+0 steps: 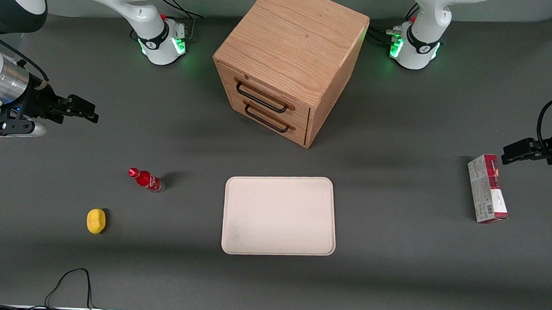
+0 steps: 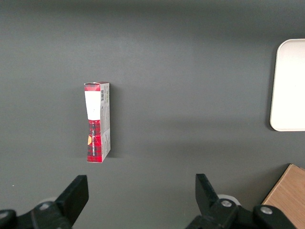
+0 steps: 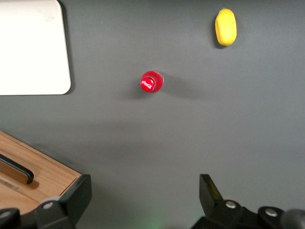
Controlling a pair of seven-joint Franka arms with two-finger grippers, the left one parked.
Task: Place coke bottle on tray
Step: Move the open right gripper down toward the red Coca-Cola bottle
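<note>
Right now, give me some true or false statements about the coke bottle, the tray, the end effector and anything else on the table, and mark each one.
1. The coke bottle stands upright on the table, off the tray. True.
2. The end effector grips the bottle. False: it hangs open, away from the bottle, holding nothing.
3. A lemon lies nearer the front camera than the bottle. True.
4. The carton box sits on the tray. False: it rests on the table toward the parked arm's end.
5. The wooden cabinet's drawers are pulled open. False: both are shut.
</note>
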